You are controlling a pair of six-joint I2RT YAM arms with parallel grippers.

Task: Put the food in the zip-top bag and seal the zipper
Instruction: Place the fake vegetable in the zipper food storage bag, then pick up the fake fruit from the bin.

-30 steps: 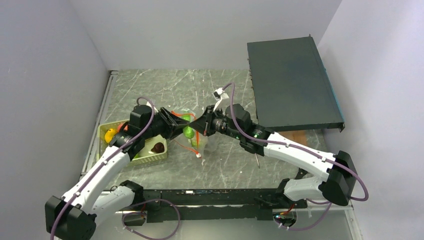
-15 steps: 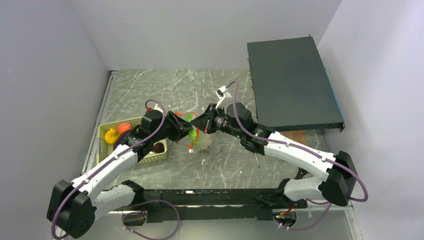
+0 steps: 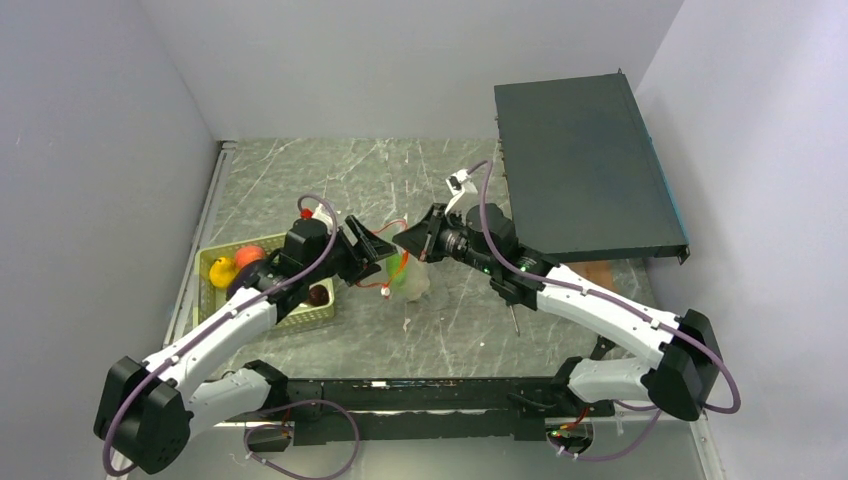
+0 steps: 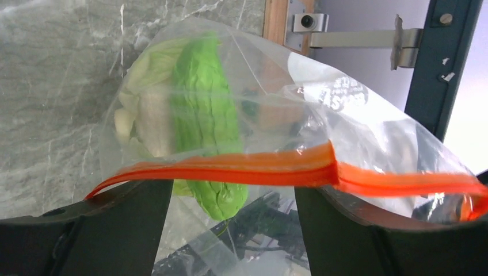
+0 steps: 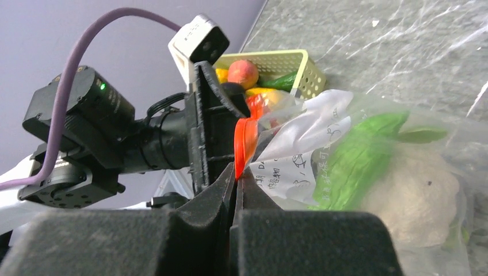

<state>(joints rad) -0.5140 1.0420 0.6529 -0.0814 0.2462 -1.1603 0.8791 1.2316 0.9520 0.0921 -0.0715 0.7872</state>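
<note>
Top external view: the zip-top bag (image 3: 408,282) is seen near the middle of the marble-patterned tabletop (image 3: 300,180), held up at its mouth between the two arms, just right of a light green basket (image 3: 290,322). Whether its bottom rests on the surface cannot be told. The right fingers (image 5: 207,201) are clenched on one end of the zipper (image 5: 244,141), whose red-orange strip is pinched upright between their tips in the right wrist view. The left fingers (image 4: 115,230) are spread wide and released. In the left wrist view the strip is stretched across just above them, and whether it touches them cannot be told. Inside the clear plastic a green vegetable (image 4: 207,126) is seen lying against a whitish-green piece (image 4: 147,115). A yellow fruit (image 3: 220,270), an orange fruit (image 3: 250,255) and a dark purple piece (image 3: 318,295) are seen in the basket, beside the left arm. A dark flat panel (image 3: 585,170) is set at the far right of the tabletop, well apart from the bag.
</note>
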